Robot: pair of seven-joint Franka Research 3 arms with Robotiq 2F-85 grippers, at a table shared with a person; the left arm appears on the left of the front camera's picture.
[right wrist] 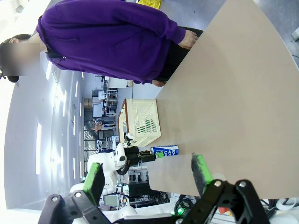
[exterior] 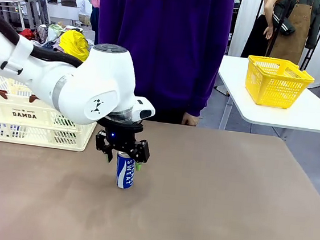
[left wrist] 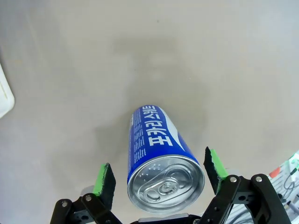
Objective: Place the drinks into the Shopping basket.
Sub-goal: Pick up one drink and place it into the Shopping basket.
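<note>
Straddling: my left tool (exterior: 123,156) stood open around the blue can (exterior: 125,171), not gripping.
Remaining: lifting it into the Shopping basket (exterior: 34,121), frame's left.

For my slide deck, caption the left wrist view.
Open left gripper straddles an upright blue drink can on the brown table, pads not yet touching.

My table (exterior: 208,205) is a plain grey-brown surface running from the near edge to the person at the far side. One blue can (exterior: 125,171) stands upright on it, a little left of the middle and toward the near side. The cream crate (exterior: 33,124) sits at the far left, partly behind my arm. To the far right a separate white table (exterior: 298,114) carries a yellow basket (exterior: 277,81).
</note>
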